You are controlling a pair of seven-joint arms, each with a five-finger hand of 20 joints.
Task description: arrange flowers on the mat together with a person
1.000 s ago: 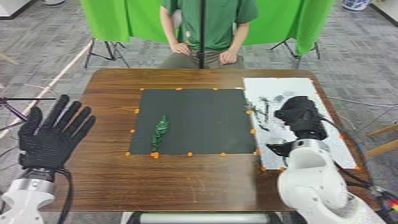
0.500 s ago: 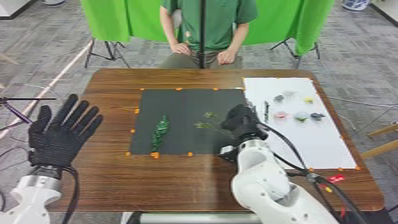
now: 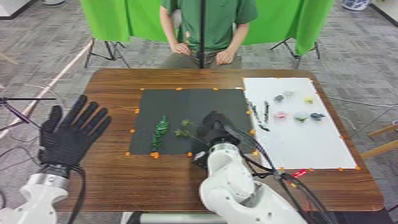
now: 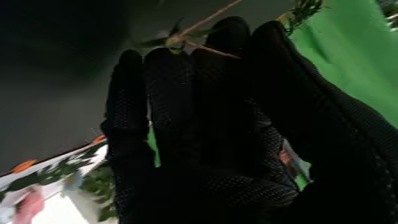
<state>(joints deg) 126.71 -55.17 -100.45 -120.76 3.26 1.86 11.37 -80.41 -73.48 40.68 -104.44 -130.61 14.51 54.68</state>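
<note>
In the head view my right hand (image 3: 213,131) is over the right half of the dark mat (image 3: 182,100), shut on a thin green sprig (image 3: 184,133) that sticks out to its left. Left of that sprig, a leafy green stem (image 3: 161,133) lies lengthwise on the mat. In the right wrist view a thin stem (image 4: 206,21) crosses the fingertips of my right hand (image 4: 209,125). My left hand (image 3: 71,132) is open beside the mat's left side, fingers straight.
On the white sheet (image 3: 311,145) at the right lie a pink flower (image 3: 281,115), a pale flower (image 3: 300,116), a dark blue flower (image 3: 317,116), a yellow flower (image 3: 308,100) and dark stems (image 3: 265,112). A person's hands (image 3: 226,56) rest beyond the far table edge.
My right hand has moved left from the white sheet onto the dark mat, bringing the thin sprig along. My left hand has shifted slightly right.
</note>
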